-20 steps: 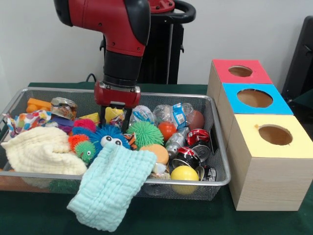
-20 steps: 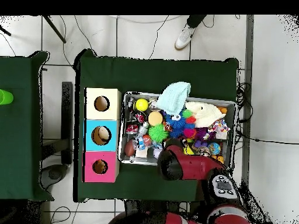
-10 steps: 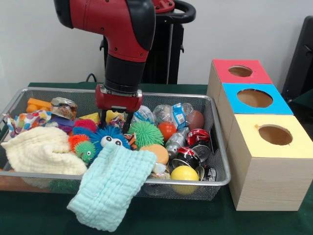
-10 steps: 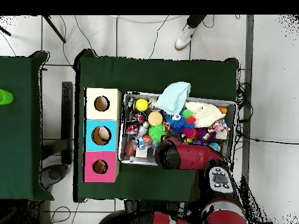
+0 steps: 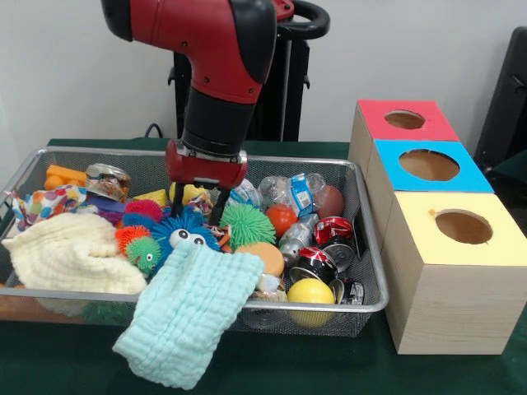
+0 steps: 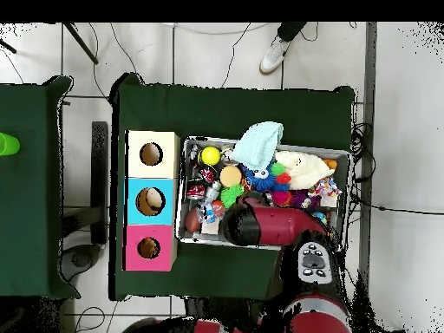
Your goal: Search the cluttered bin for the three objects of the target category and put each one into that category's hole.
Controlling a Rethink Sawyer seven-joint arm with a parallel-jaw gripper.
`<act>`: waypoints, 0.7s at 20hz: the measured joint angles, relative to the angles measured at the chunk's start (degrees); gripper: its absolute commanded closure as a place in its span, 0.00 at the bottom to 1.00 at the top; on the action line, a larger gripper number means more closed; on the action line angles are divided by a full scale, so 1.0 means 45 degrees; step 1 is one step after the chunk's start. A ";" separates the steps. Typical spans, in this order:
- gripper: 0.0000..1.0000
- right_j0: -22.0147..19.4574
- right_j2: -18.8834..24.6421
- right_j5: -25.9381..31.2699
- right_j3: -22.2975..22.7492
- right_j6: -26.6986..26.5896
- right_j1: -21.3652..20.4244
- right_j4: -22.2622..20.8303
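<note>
End effector: I see my end effector (image 5: 198, 207) down in the bin, its two dark fingers (image 5: 176, 202) spread apart with nothing between them, tips just behind the blue ball.
Arm: the red and black arm (image 5: 216, 74) comes down over the back of the bin; from overhead it covers the bin's middle (image 6: 260, 224).
Bin: a wire mesh bin (image 5: 372, 271) on the green table (image 5: 272, 370), packed full.
Blue ball: a spiky blue ball (image 5: 183, 232) with two white googly eyes, at the bin's centre, just in front of the fingertips.
Green ball: a spiky green ball (image 5: 245, 224), just beside the blue ball, toward the boxes.
Other balls: a smooth yellow ball (image 5: 310, 292) at the bin's front rim; an orange ball (image 5: 282, 218) behind the green one; small spiky orange and green ones (image 5: 138, 245) on the blue ball's other side.
Cloths: a pale blue cloth (image 5: 188, 317) hangs over the bin's front rim; a cream cloth (image 5: 66, 255) lies in the bin's corner farthest from the boxes.
Cans: crushed red and black cans (image 5: 321, 251) at the bin's end nearest the boxes.
Boxes: three wooden boxes beside the bin, each with a round hole on top: red (image 5: 403, 120), blue (image 5: 428, 165), yellow (image 5: 463, 226).
Target category: I cannot tell which it is.
</note>
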 measured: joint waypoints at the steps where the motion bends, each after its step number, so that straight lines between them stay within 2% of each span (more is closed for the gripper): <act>1: 0.00 0.0164 -0.0092 0.0020 0.0024 0.0000 -0.0084 0.0060; 7: 0.00 0.1092 -0.0551 0.0160 0.0193 0.0003 -0.0716 0.0470; 14: 0.00 0.0846 -0.0239 0.0194 0.0247 0.0000 -0.1553 0.0859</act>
